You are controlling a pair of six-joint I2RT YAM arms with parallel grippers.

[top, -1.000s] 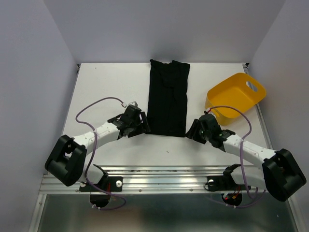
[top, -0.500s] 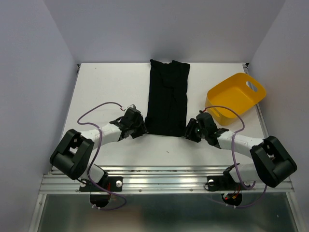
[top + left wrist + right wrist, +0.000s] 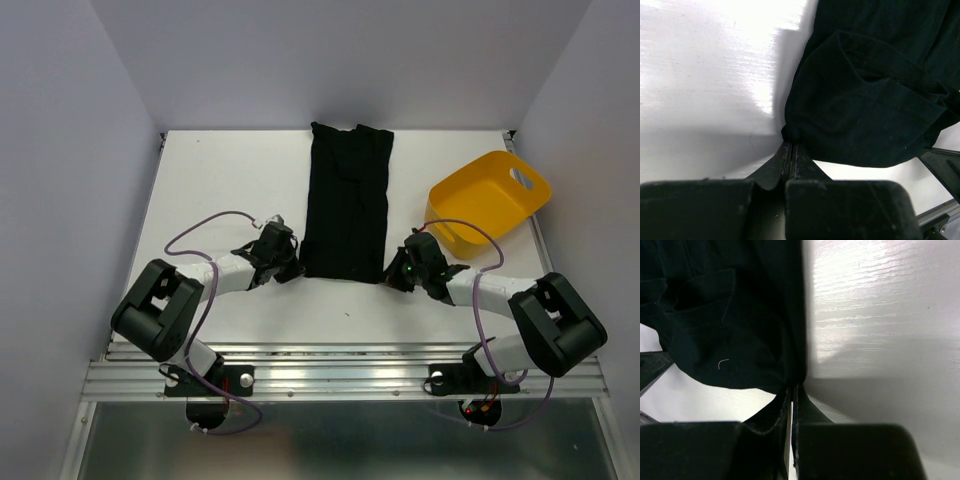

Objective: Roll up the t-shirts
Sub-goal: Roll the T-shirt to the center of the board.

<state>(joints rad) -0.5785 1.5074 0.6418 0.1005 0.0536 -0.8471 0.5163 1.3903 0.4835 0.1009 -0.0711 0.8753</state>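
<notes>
A black t-shirt lies folded into a long strip down the middle of the white table. My left gripper is shut on its near left corner; in the left wrist view the fingertips pinch the bunched black t-shirt. My right gripper is shut on the near right corner, and the right wrist view shows the t-shirt caught at the tips of the right gripper. Both arms lie low, reaching inward.
A yellow plastic tub stands at the right, just beyond my right arm. Purple cables loop over both arms. White walls enclose the table on three sides. A metal rail runs along the near edge.
Both grippers moved inward to the shirt's near corners and closed on the cloth. Both arms dropped lower and their elbows swung in. The shirt has barely shifted.
</notes>
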